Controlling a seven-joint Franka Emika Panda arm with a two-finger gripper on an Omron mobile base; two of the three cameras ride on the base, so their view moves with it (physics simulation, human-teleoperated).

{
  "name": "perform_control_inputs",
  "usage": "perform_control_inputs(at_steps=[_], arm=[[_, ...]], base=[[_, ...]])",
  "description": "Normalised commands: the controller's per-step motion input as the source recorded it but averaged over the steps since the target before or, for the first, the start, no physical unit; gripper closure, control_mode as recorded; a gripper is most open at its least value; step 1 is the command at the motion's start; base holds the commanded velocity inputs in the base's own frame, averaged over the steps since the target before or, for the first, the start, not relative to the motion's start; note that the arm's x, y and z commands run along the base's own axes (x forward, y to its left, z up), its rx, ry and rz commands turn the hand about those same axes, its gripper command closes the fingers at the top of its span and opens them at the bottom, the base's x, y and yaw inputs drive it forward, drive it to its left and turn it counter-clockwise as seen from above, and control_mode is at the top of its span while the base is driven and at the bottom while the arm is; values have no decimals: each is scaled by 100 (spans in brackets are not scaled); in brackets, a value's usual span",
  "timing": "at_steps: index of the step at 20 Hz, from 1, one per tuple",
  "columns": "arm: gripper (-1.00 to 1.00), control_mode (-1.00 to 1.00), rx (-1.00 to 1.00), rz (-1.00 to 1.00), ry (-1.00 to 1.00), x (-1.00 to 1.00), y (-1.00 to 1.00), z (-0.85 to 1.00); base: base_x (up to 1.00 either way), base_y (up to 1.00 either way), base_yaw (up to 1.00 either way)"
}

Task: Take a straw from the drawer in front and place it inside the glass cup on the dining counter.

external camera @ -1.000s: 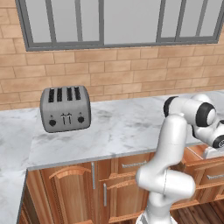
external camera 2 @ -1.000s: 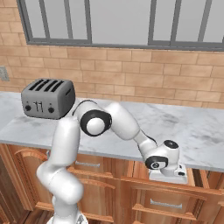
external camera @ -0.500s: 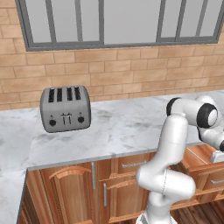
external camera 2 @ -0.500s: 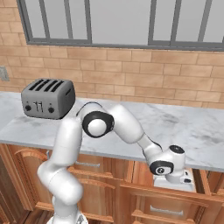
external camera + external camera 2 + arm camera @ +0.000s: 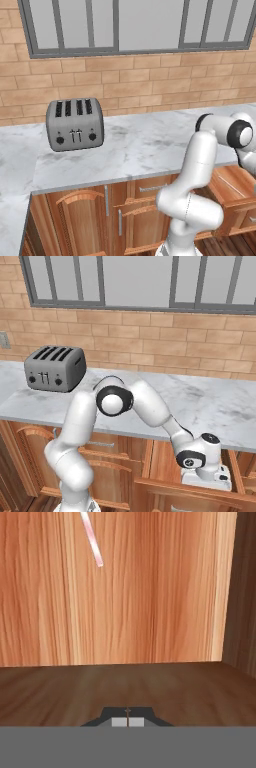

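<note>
While our claw (image 5: 128,722) sits shut and holds nothing at the bottom middle of the hand view, the straw (image 5: 92,539) lies at the upper left on the drawer (image 5: 150,602) floor. We are pulling the drawer further open; next we open the claw and go to the straw.

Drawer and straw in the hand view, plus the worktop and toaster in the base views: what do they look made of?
Drawer: wood, warm brown with a lengthwise grain, smooth finish.
Straw: probably plastic; thin, pale pinkish-red, slightly glossy.
Worktop: looks like marble or a marble imitation; white with grey veins.
Toaster: apparently brushed metal; grey with a dull sheen.
</note>
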Motion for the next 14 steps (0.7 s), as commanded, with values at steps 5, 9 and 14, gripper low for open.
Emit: perform_control_inputs(at_steps=[5,9,14], arm=[[100,-100,0,-1,4,-64,-16,0],[100,-100,0,0,1,-66,-10,0],[100,-100,0,0,0,-71,-8,0]], base=[[0,0,0],[0,0,0],[0,0,0]])
